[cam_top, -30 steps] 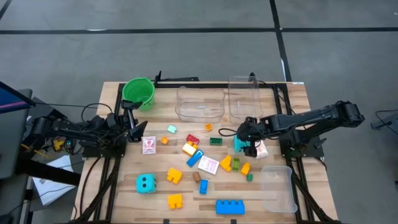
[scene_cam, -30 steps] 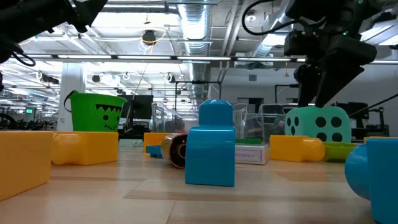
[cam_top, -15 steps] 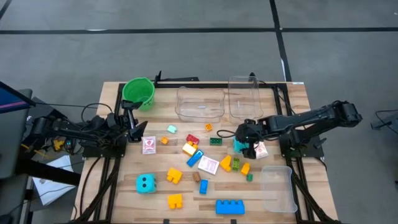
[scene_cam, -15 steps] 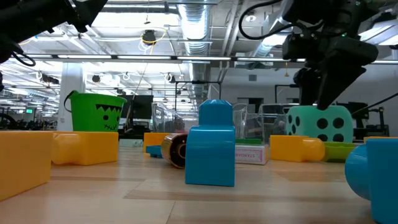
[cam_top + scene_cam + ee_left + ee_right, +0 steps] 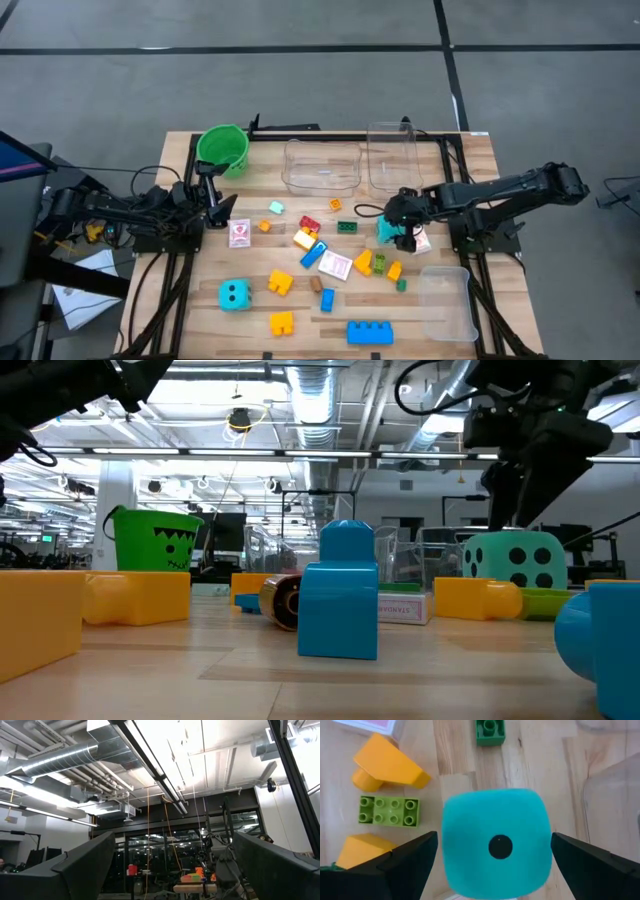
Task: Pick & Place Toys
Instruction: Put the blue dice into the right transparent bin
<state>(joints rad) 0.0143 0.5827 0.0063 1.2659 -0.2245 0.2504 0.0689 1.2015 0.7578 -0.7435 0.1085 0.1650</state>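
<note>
Very little can be read. In the low view, a flat card box (image 5: 403, 608) lying on the bench (image 5: 300, 680), low and to the side of the right gripper (image 5: 525, 495), carries small red print that looks like "STANDARD", though the letters are too small to be sure. The cyan die (image 5: 496, 842) directly beneath that gripper shows one black dot on its top face and several on its side. No other text or number is readable.
</note>
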